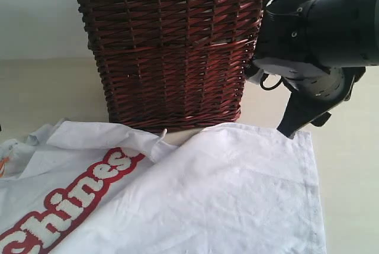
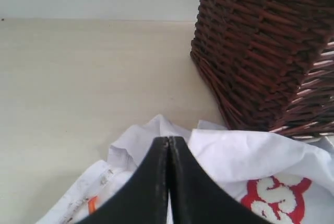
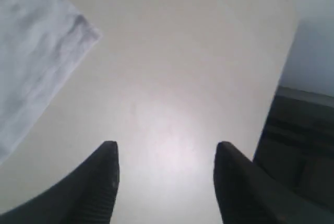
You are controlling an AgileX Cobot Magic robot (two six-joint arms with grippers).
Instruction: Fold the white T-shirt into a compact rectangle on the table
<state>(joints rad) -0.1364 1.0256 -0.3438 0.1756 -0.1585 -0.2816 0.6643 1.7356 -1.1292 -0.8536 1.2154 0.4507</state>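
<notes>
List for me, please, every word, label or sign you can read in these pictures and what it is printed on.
"Chines", with nothing more showing: red-edged lettering on the white T-shirt.
Orange-marked tag on the shirt: too blurred to read.

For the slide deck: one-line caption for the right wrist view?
Open right gripper over the table, nothing held, a corner of the white T-shirt lying apart from it.
</notes>
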